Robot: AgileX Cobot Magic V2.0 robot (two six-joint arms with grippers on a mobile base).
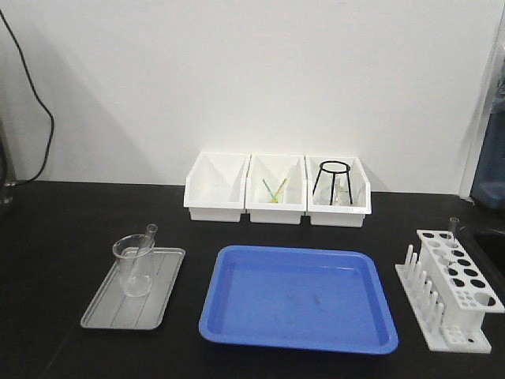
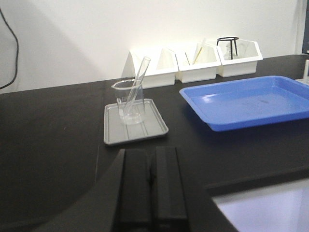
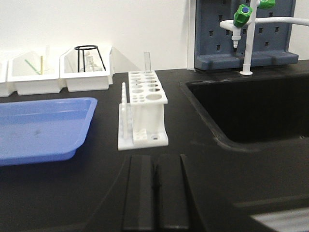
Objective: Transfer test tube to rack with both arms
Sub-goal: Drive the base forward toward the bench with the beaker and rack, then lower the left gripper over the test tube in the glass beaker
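Black benchtop (image 1: 47, 237) under white wall (image 1: 237, 71); left gripper (image 2: 152, 157) and right gripper (image 3: 155, 162) closed, empty.

We see a matt black bench (image 1: 55, 260) carrying a glossy blue plastic tray (image 1: 300, 294) and a dull grey ribbed tray (image 1: 126, 312). The test tube (image 1: 150, 234) and beaker (image 1: 136, 275) are clear, smooth glass. The rack (image 1: 454, 278) is smooth white plastic. The left end effector (image 2: 152, 157) and right end effector (image 3: 155, 162) look matt black.

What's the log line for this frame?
phase: pre-grasp | test tube: leaning in beaker, grey tray | rack: other tube at far end | left gripper: shut, empty | right gripper: shut, empty
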